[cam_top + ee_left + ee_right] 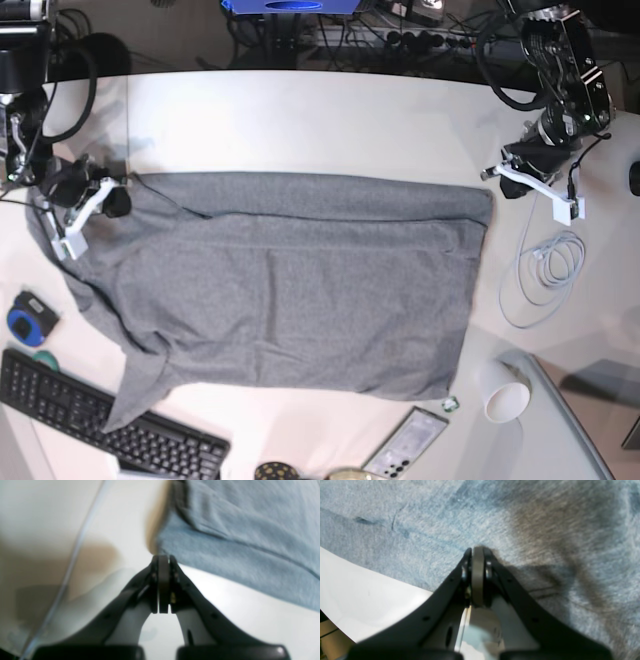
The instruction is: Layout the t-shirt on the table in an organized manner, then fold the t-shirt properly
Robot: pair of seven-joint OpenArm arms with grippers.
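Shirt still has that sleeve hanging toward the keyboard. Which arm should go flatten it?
Probably the right arm. Its gripper sits shut at the t-shirt's sleeve end, the side where the loose sleeve trails toward the keyboard. The left gripper, also shut, is at the hem corner, across the table.

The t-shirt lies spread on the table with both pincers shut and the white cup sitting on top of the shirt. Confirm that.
Not quite. The cup sits on the bare table beside the t-shirt, off its corner, not on it; the base view shows this. The rest holds: the shirt is spread out, and the left pincer and right pincer are both shut.
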